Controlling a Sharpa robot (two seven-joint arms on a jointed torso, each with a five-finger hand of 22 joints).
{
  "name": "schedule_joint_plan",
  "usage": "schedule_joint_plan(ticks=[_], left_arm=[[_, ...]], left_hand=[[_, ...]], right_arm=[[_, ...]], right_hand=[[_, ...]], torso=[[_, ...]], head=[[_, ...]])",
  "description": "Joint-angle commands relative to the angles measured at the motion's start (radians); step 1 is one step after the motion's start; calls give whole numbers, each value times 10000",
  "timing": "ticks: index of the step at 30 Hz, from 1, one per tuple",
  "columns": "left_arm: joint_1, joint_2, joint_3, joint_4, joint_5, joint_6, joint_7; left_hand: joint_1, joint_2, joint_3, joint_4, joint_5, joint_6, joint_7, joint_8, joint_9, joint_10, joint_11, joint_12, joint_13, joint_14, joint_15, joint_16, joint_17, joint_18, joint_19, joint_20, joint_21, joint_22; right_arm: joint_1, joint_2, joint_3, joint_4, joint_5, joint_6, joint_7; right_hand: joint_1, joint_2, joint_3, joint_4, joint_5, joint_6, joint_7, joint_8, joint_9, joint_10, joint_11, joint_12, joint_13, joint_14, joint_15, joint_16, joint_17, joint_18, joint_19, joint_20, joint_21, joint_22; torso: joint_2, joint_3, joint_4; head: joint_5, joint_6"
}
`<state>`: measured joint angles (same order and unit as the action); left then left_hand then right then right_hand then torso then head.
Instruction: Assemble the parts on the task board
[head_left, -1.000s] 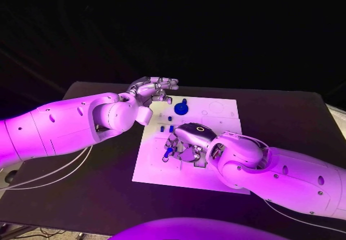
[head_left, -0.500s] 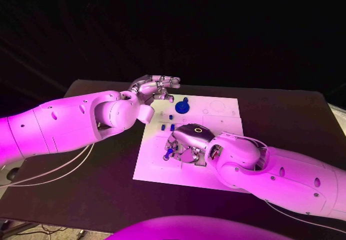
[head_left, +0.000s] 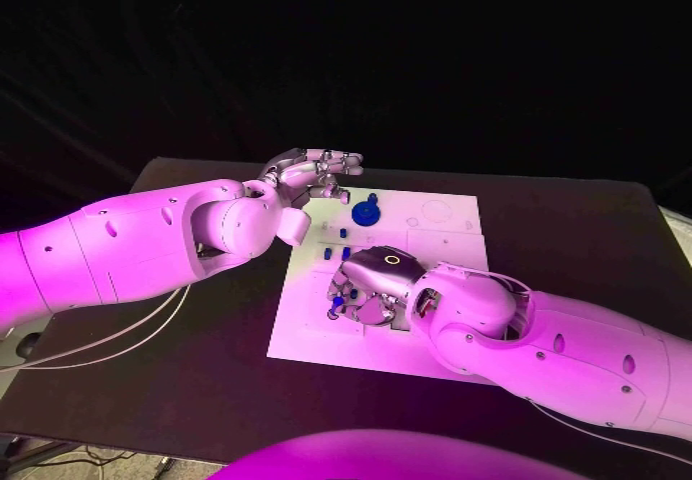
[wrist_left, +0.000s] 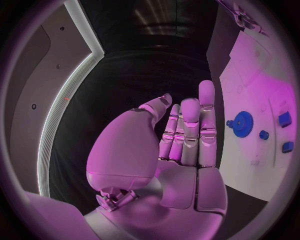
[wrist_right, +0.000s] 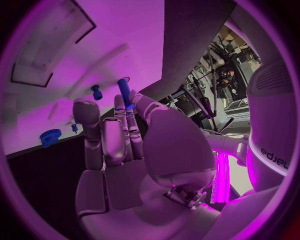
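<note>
R hand (head_left: 378, 285) sits low over the middle of the task board (head_left: 440, 215), palm down, fingers curled under. In the R wrist view its fingers (wrist_right: 106, 135) pinch a blue peg (wrist_right: 124, 93) between thumb and a fingertip; the peg stands up past the fingertips, pointing at the white plate. So R hand is clamped on that peg. From the head cam a bit of blue shows at the fingertips on the side toward the L arm, prob the same peg, but it's too small to be sure.

Just beyond the R fingertips in the wrist view: a small blue stud (wrist_right: 96, 92) standing on the board, apart from the held peg. Further off from the hand, near the board's edge, lies a blue gear (wrist_right: 50, 136) w/ a tiny blue piece (wrist_right: 74, 128) beside it.

L hand (head_left: 310, 175) is raised off the board's far corner, over the black table (head_left: 577, 230). L wrist view shows its fingers (wrist_left: 187, 130) partly bent and side by side, thumb alongside, nothing in them: part open, holding nothing. It touches no part.

Beside the L hand, on the board: the blue gear again, then a small round blue part (wrist_left: 264, 134) and two blue blocks (wrist_left: 284, 119) farther from the fingers. Head cam shows three short blue pieces (head_left: 339, 231) between the two hands, standing on the board, well apart from either.
</note>
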<state>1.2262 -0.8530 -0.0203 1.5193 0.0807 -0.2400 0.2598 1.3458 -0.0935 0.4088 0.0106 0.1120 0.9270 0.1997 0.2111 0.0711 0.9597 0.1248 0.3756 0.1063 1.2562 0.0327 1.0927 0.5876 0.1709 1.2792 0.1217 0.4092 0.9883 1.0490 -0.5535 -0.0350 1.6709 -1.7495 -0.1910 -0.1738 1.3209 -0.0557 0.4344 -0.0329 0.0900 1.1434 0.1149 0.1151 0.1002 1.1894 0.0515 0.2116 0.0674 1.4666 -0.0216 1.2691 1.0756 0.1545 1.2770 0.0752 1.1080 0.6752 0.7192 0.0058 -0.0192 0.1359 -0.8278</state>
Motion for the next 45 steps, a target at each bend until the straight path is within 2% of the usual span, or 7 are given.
schedule_joint_plan(ticks=[1, 22, 35, 38, 40, 43, 45], left_arm=[[6, 22, 7, 14, -16, 167, 46], [6, 51, 7, -84, -16, 199, 8], [6, 61, 7, -79, -16, 193, 8], [6, 61, 7, -75, -16, 188, 6], [6, 58, 7, -74, -16, 184, 3], [6, 50, 7, -73, -16, 178, -1], [6, 49, 7, -74, -16, 177, -2]], left_hand=[[4, 52, -66, -17, -1, -64, 9, 67, 16, -74, 5, 32, -13, -59, 2, 51, -13, 91, -12, 52, -70, -9], [15, 65, -66, -23, 4, -70, 6, 97, 19, -80, 3, 65, -12, -69, 1, 51, -32, 93, -12, 53, -73, -14], [26, 67, -66, -31, 6, -77, 6, 109, 20, -89, 2, 77, -12, -71, -1, 54, -36, 94, -12, 52, -74, -17], [33, 68, -65, -36, 8, -82, 5, 117, 20, -94, 1, 85, -13, -73, -1, 56, -38, 95, -12, 52, -75, -18], [33, 68, -65, -36, 8, -82, 5, 117, 20, -94, 1, 85, -13, -73, -1, 56, -38, 95, -12, 52, -75, -18], [33, 68, -65, -36, 8, -82, 5, 117, 20, -94, 1, 85, -13, -73, -1, 56, -38, 95, -12, 52, -75, -18], [33, 68, -65, -36, 8, -82, 5, 117, 20, -94, 1, 85, -13, -73, -1, 56, -38, 95, -12, 52, -75, -18]], right_arm=[[-66, 11, -58, -62, -224, 439, -75], [-127, 89, -85, 116, -581, 333, -123], [-149, 284, -135, -171, -1169, 672, -418], [-182, 375, -173, -275, -1225, 687, -481], [-202, 391, -185, -302, -1240, 510, -533], [-241, 363, -195, -283, -1307, -19, -668], [-266, 325, -198, -250, -1357, -357, -735]], right_hand=[[-1, 45, 28, 20, -13, 61, 18, 40, 12, 9, 18, -36, -9, 338, -80, 50, 6, -58, 60, 1, 35, 8], [6, 57, 38, 18, -13, 66, 17, 42, 14, 12, 17, -47, -10, 339, -80, 59, 17, -60, 63, 2, 44, 23], [-76, -37, 38, 34, -119, -108, 108, -68, -11, -211, 115, -295, -42, 314, -10, 47, -40, -62, 14, 45, 28, -27], [-277, -285, -57, 115, -134, -669, 351, -395, -144, -774, 321, -639, -63, 272, 175, -8, -150, -50, -93, 152, -68, -195], [-364, -455, -170, 139, -79, -1157, 430, -555, -262, -1211, 436, -816, -58, 254, 273, -10, -174, -17, -205, 240, -193, -403], [-445, -747, -629, 150, -107, -2346, 503, -535, -358, -2138, 568, -1036, -19, 83, 339, -266, -578, 88, -520, 376, -614, -1080], [-415, -840, -861, 141, -96, -2518, 470, -526, -347, -2370, 593, -1003, -4, 25, 380, -334, -695, 136, -599, 399, -749, -1283]], torso=[[4, -3, 10], [0, -6, 6], [-3, -2, 12], [13, 3, 21], [9, 7, 9], [0, 5, -7], [0, 5, -7]], head=[[1, -25], [16, -13], [1, 42], [21, 38], [34, 23], [33, 25], [33, 25]])
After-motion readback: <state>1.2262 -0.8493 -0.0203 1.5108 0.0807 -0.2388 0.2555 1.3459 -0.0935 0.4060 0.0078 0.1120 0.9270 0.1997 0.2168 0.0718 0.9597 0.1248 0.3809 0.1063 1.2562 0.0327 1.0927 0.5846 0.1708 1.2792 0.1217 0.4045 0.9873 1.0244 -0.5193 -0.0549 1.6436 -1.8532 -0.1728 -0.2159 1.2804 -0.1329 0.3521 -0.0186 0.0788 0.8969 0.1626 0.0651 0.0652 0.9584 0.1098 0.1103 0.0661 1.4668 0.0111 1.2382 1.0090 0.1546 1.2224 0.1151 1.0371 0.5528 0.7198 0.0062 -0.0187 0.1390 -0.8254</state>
